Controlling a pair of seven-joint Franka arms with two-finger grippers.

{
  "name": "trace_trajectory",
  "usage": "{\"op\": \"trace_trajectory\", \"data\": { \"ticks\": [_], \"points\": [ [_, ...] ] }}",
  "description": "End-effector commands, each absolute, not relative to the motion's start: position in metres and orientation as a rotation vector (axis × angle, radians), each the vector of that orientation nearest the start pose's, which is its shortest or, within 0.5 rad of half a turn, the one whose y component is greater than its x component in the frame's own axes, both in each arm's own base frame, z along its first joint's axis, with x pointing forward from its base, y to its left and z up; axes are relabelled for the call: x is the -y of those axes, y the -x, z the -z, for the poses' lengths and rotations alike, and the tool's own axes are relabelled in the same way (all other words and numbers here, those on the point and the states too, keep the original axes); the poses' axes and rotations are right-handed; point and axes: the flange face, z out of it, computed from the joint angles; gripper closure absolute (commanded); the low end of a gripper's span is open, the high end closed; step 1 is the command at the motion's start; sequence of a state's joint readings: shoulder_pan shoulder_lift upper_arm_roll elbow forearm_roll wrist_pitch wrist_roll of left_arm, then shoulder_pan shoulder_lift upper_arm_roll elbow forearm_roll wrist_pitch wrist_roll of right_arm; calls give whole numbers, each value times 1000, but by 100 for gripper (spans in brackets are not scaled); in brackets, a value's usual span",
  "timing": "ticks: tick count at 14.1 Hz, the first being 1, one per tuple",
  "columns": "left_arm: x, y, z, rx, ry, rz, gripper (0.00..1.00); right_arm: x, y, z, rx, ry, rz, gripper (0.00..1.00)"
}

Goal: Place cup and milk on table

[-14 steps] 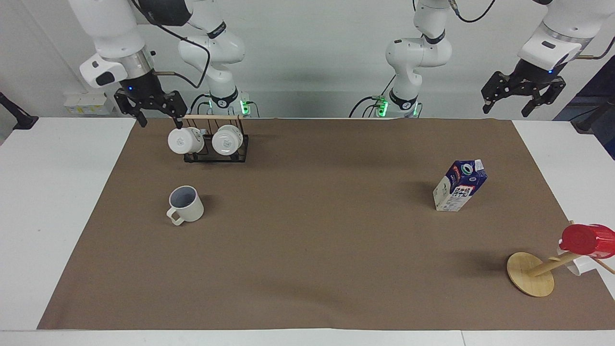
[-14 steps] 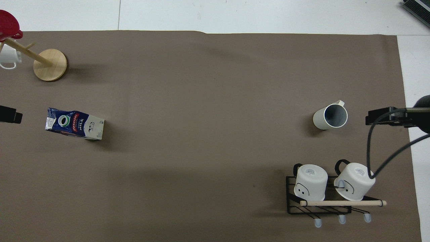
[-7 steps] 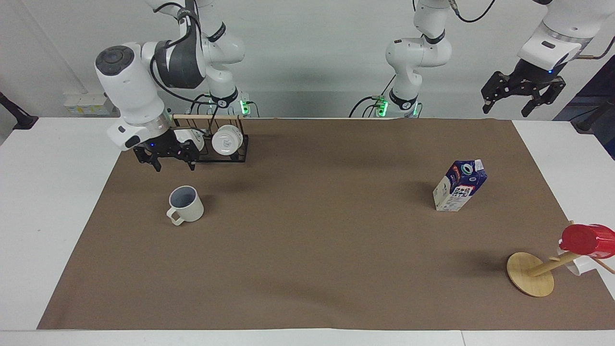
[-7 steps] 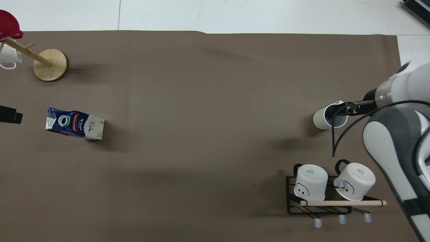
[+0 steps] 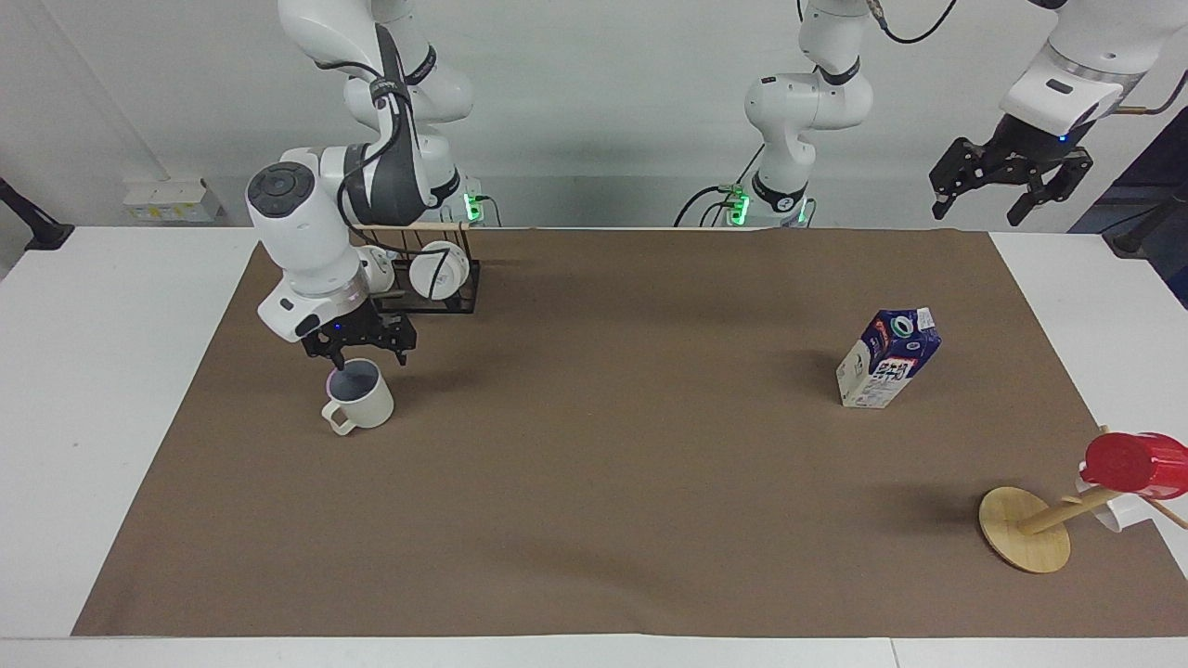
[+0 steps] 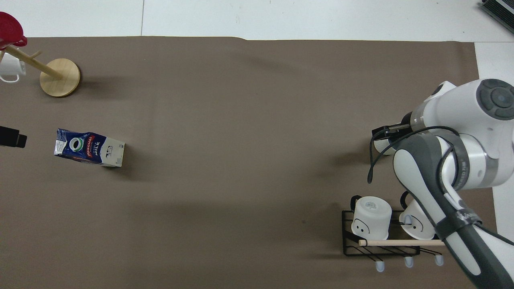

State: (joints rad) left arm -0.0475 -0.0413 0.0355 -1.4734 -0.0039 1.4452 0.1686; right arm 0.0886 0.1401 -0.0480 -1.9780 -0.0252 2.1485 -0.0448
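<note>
The cream-white cup [image 5: 360, 397] stands upright on the brown sheet of the table [image 5: 613, 464], toward the right arm's end, its handle pointing away from the robots. My right gripper [image 5: 367, 360] is open and low over the cup's rim, fingers on either side of the opening. In the overhead view the right arm covers most of the cup [image 6: 382, 147]. The blue and white milk [image 5: 888, 360] stands on the sheet toward the left arm's end and also shows in the overhead view [image 6: 90, 147]. My left gripper [image 5: 1007, 193] is open and waits raised over that end of the table.
A black wire rack holding two glossy white mugs [image 5: 436, 274] stands nearer to the robots than the cup [image 6: 371, 216]. A round wooden disc with a peg [image 5: 1024, 529] bearing a red cup [image 5: 1134, 462] stands farther from the robots than the milk.
My right gripper has come down from high up at the cup's outer side, in toward the table's middle, to just over the cup. The left arm, the cup and the milk have not moved.
</note>
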Motion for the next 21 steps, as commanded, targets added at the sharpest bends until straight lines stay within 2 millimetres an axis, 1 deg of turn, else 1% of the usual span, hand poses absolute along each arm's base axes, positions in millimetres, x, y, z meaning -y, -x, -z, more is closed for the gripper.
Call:
{"op": "trace_trajectory", "data": {
  "ticks": [1, 6, 9, 10, 11, 12, 13, 16, 17, 18, 19, 21],
  "points": [
    [5, -520, -682, -272, 3147, 14, 0, -22, -585, -376, 213, 3178, 41, 0],
    [6, -520, -682, -274, 3147, 12, 0, -28, -595, -346, 228, 3178, 87, 0],
    [6, -520, -682, -274, 3147, 12, 0, -27, -594, -342, 216, 3179, 80, 0],
    [6, -520, -682, -274, 3147, 12, 0, -27, -593, -341, 216, 3179, 73, 4],
    [6, -520, -682, -274, 3147, 12, 0, -27, -592, -340, 216, 3179, 66, 11],
    [8, -520, -682, -282, 3146, 12, 0, -23, -592, -340, 206, 3180, 65, 19],
    [7, -519, -682, -282, 3146, 12, 0, -20, -592, -339, 199, 3180, 63, 29],
    [4, -519, -682, -270, 3147, 7, 0, -20, -592, -339, 196, 3180, 63, 58],
    [5, -519, -681, -272, 3147, 5, 0, -20, -593, -339, 194, 3180, 65, 69],
    [6, -519, -681, -274, 3147, 2, 0, -20, -593, -339, 175, 3180, 66, 86],
    [6, -519, -682, -274, 3147, 9, 0, -20, -594, -341, 127, 3182, 72, 100],
    [7, -519, -681, -272, 3147, 14, 0, -29, -595, -342, 36, 3181, 82, 100]
  ]
}}
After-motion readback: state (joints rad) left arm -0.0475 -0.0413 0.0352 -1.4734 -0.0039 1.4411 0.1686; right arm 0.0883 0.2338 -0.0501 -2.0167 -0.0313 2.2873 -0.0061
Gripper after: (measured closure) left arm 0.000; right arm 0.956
